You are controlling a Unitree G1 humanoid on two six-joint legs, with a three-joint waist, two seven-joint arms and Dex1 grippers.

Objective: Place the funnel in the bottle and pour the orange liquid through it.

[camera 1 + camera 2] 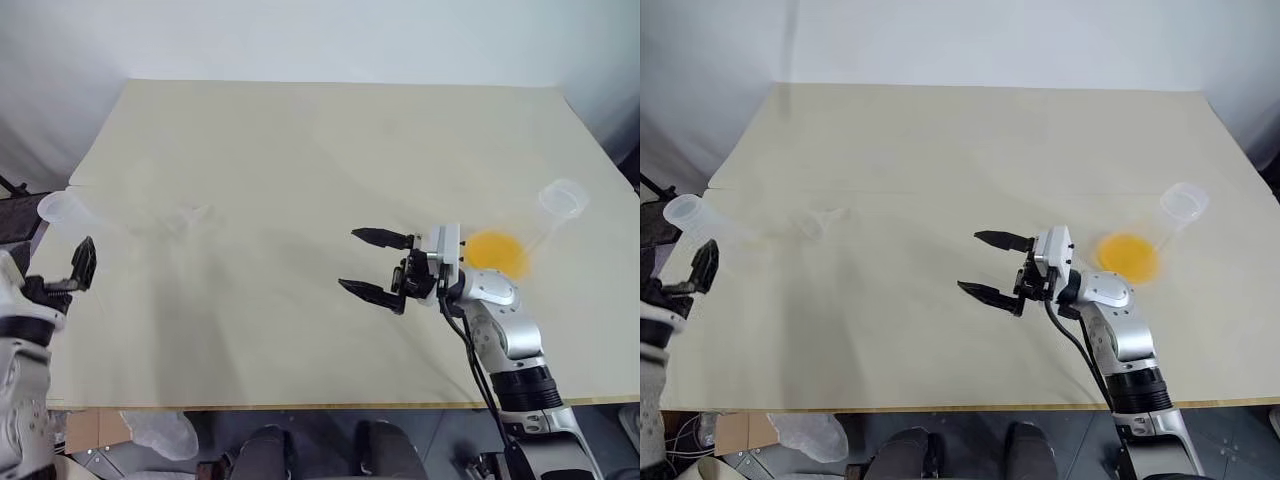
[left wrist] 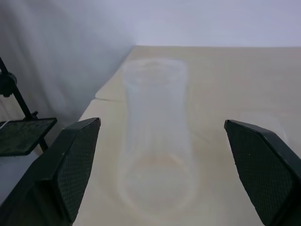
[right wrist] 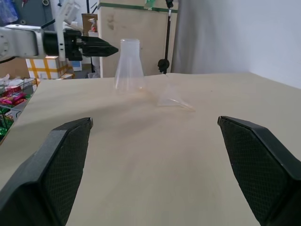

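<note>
Both sets of fingers spread, empty; the funnel (image 3: 175,100) near the bottle (image 3: 129,65) is nearly invisible and easily knocked.

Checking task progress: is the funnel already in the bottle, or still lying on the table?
Still on the table. The funnel lies on its side beside the empty bottle.

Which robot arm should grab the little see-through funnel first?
Probably the right. The right gripper is open and points across the table toward the funnel, lying on its side; the left gripper sits by the empty bottle.
</note>
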